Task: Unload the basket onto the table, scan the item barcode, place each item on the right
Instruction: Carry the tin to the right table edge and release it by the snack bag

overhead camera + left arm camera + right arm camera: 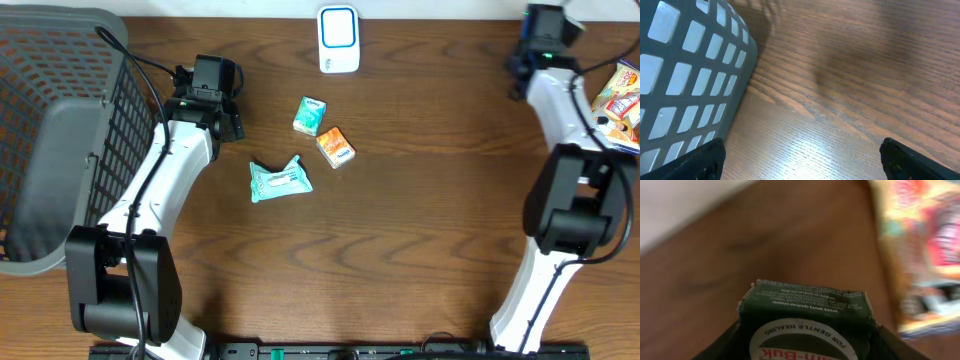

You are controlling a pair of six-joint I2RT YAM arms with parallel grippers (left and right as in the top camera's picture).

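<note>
My right gripper [807,347] is shut on a dark green box [807,311] with white print and a round white label. The box fills the space between the fingers. From overhead this gripper [545,28] is at the far right corner, and the box itself shows only in part there. A white scanner [339,40] stands at the far middle edge of the table. My left gripper [208,82] is by the basket, open, and only bare wood lies between its fingers [695,162].
A grey mesh basket [60,130] takes up the left side, and its wall [685,75] is close to my left gripper. A teal box [310,115], an orange box [336,147] and a teal wipes pack [280,181] lie mid-table. Colourful snack packs [622,100] lie at the right edge.
</note>
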